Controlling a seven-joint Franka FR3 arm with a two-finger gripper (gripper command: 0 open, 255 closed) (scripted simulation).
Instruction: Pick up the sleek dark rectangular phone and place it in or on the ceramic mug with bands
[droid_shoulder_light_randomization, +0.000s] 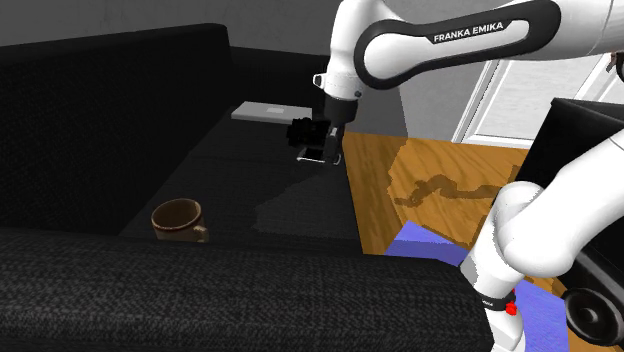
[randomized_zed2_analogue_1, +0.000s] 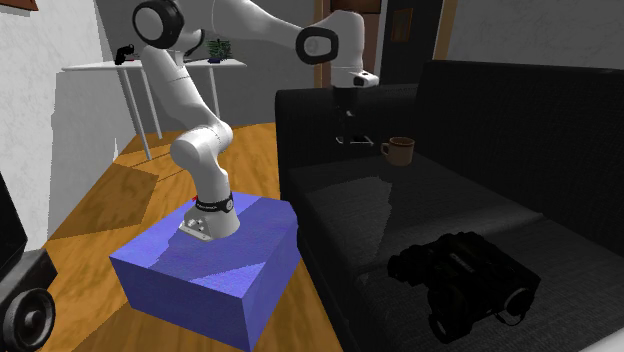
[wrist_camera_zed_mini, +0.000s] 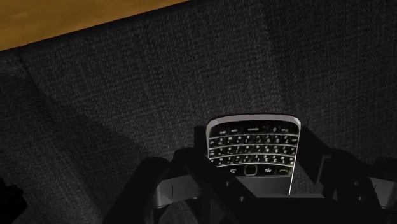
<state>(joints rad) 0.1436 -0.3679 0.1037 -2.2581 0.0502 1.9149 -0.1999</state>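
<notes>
A dark phone (wrist_camera_zed_mini: 253, 153) with a keypad and silver edge sits clasped between my black fingers (wrist_camera_zed_mini: 181, 184), well above the black sofa seat (wrist_camera_zed_mini: 127, 108). My gripper (droid_shoulder_light_randomization: 318, 140) is shut on the phone (droid_shoulder_light_randomization: 314, 154) and hangs over the seat near the sofa's front edge. The brown mug (droid_shoulder_light_randomization: 180, 220) stands upright on the seat, off to the shoulder view's left and nearer the camera than my gripper. In the second exterior view the mug (randomized_zed2_analogue_1: 398, 150) stands on the cushion to the right of my gripper (randomized_zed2_analogue_1: 348, 130).
A flat grey slab (droid_shoulder_light_randomization: 272, 112) lies on the seat beyond my gripper. Black binoculars (randomized_zed2_analogue_1: 465, 285) rest on the cushion's near end in the second exterior view. The blue stand (randomized_zed2_analogue_1: 210, 265) sits on wooden floor (droid_shoulder_light_randomization: 420, 180) beside the sofa, and a speaker (randomized_zed2_analogue_1: 25, 315) stands nearby.
</notes>
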